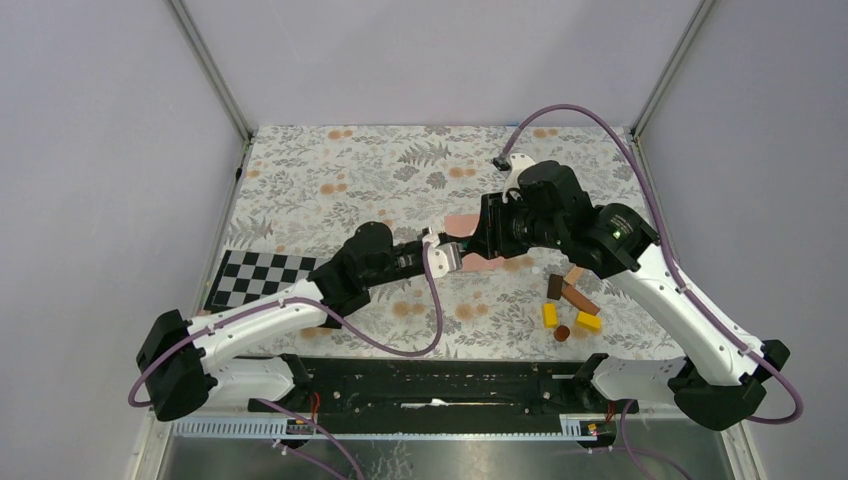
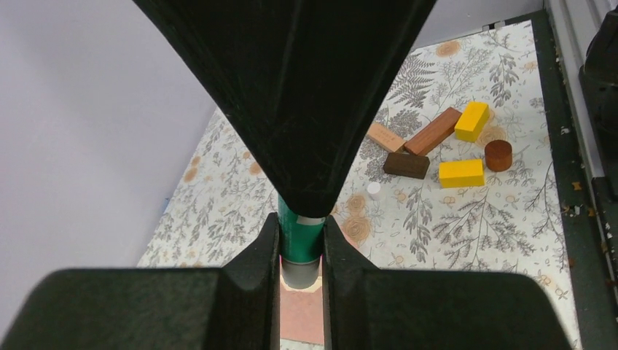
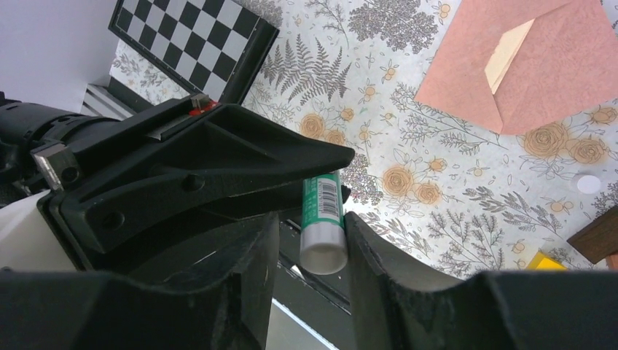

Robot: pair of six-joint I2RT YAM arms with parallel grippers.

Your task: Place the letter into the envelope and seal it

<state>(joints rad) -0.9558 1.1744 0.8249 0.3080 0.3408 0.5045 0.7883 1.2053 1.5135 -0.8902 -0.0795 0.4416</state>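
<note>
Envelope (image 3: 452, 80) lies flat mid-table on the flowered cloth (image 1: 400, 160), bare cloth beyond it to the far edge. My left gripper (image 2: 301, 240) pinches a glue stick (image 3: 322, 211); my right gripper (image 3: 312, 226) stands spread around its white end. Blocks (image 1: 572, 300) crowd my right.

Robotics laboratory, inside a walled test cell. Two white-and-black robot arms, the left arm (image 1: 260, 325) and the right arm (image 1: 680, 300), stand bolted to a black mounting rail (image 1: 440, 385) along the near edge of a table dressed in a floral-print cloth (image 1: 330, 190). Plain pale grey panels (image 1: 100, 150), held by bare aluminium posts (image 1: 210, 70), close in the cloth on its left, far and right sides. A black-and-white checkerboard target (image 1: 262, 278) lies at the cloth's left edge. Small wooden and yellow blocks (image 1: 572, 300) are clustered toward its near right corner. Purple cables (image 1: 600, 120) loop from both arms above the cloth, one trailing down across its near edge.
</note>
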